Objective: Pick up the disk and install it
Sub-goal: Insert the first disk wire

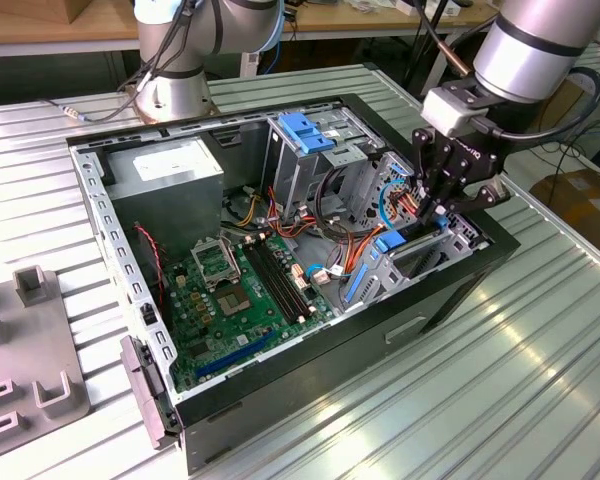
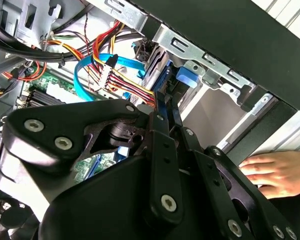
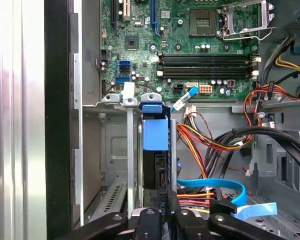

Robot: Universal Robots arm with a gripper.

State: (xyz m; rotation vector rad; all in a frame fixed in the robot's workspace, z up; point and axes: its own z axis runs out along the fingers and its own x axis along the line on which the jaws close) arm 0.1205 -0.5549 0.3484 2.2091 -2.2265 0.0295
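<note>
**A:** Going left to right in the exterior view: grey fixture blocks [image 1: 30, 345], then the open PC case [image 1: 450, 290] with its green motherboard [image 1: 235, 290], then the gripper [image 1: 442, 205] down in the drive bay at the exterior view's right. All of it sits on a ribbed metal table [image 1: 500, 380], with wooden benches behind.

**B:** The first wrist view adds more. The disk [image 3: 155, 150] stands on edge in the bay slot, blue rail end up, with the gripper [image 3: 167, 200] right on it. The fingers look narrow, pinching its edge.

**A:** The second wrist view catches a person's hand [image 2: 270, 172] resting outside the case. I can't read any labels.
</note>
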